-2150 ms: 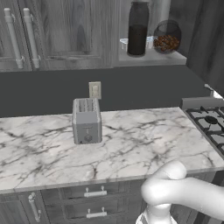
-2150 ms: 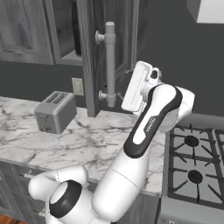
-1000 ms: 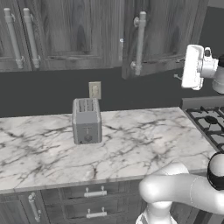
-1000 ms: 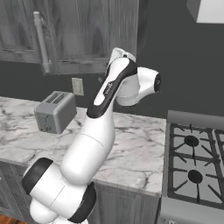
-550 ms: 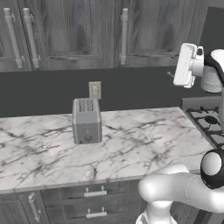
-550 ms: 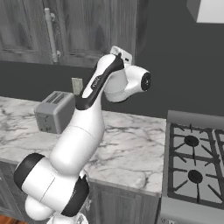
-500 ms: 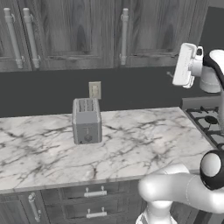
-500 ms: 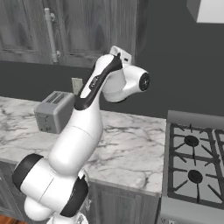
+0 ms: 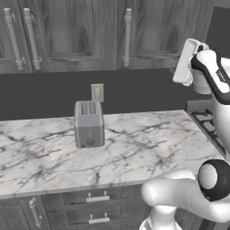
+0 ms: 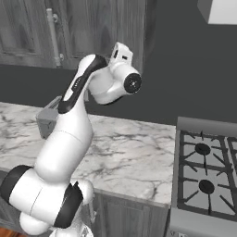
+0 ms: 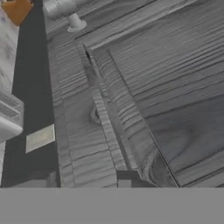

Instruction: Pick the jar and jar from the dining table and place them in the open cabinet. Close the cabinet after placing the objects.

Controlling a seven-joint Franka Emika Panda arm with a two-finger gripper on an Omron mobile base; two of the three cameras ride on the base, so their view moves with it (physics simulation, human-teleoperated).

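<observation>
- Cabinet (image 9: 148, 33): shut now along the whole run, every dark wood-grain door flush, long silver handle (image 9: 128, 36) upright on the door nearest the arm.
- Stood open two seconds ago with both jars on its shelf; already shut a second ago; fully closed at this moment.
- Jars therefore hidden behind the closed door, judged to be inside, tall one and squat one alike.
- Gripper (image 9: 182, 67) raised to the right of that door, just below cabinet level, pulled back from the handle and holding nothing visible; cannot tell whether its fingers are apart or together.
- Seen from the hand: close wood grain of the door, with the end of a silver bar handle (image 11: 65, 8) up in a corner.
- Reads as the last step done: both jars stowed, door closed, nothing left but to draw the arm clear.
- Nearest in the room: dark grey drawers (image 9: 99, 209) with short silver handles under the front edge.
- Above them the marble surface (image 9: 148, 143), white-grey and veined.
- Further back, a silver toaster (image 9: 89, 123) standing on it.
- Stove (image 10: 208, 176) with black grates adjoining on the right.
- Behind, a dark wall with a pale outlet (image 9: 97, 92) just above the toaster.
</observation>
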